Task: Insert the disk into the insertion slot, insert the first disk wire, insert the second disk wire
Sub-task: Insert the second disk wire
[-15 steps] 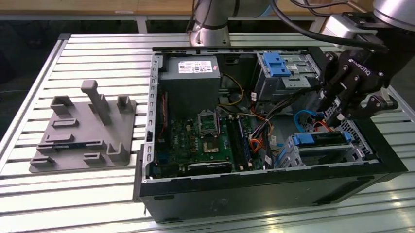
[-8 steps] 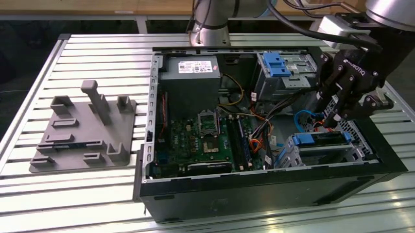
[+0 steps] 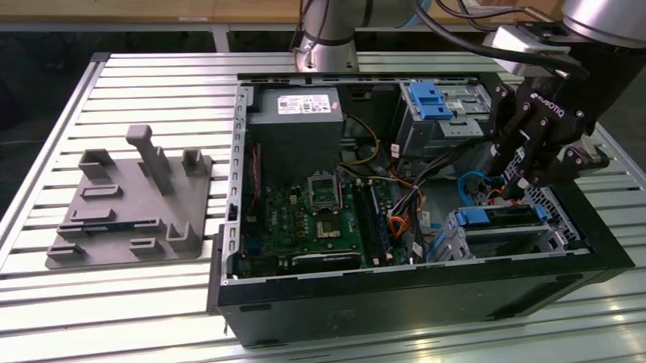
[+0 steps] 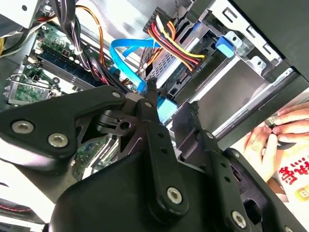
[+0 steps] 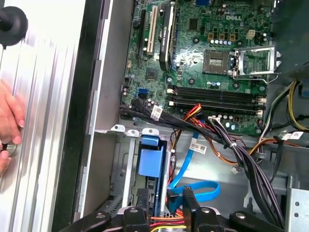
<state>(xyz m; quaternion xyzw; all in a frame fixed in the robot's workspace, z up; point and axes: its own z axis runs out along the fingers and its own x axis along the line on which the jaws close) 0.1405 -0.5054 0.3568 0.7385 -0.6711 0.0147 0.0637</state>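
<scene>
The disk, in its blue carrier (image 3: 500, 218), sits inside the insertion slot, a silver metal cage (image 3: 557, 236) at the case's front corner on the exterior view's right. The carrier (image 5: 148, 162) and cage wall (image 5: 120, 166) also show in the first wrist view. My gripper (image 3: 517, 181) hangs just behind the disk. In the second wrist view my gripper (image 4: 171, 104) is part open around the blue plug (image 4: 165, 108) of a flat blue wire (image 4: 126, 48). A black plug with red, yellow and black wires (image 4: 189, 62) sits at the disk's end. The blue wire (image 5: 200, 187) loops beside my fingertips.
The open computer case (image 3: 404, 302) lies on a slatted metal table (image 3: 121, 295). Its motherboard (image 3: 323, 219) and power supply (image 3: 295, 113) fill the middle. A grey bay with a blue latch (image 3: 434, 102) stands behind. A grey fixture (image 3: 131, 204) lies on the left. A person's hand (image 4: 270, 135) rests outside the case.
</scene>
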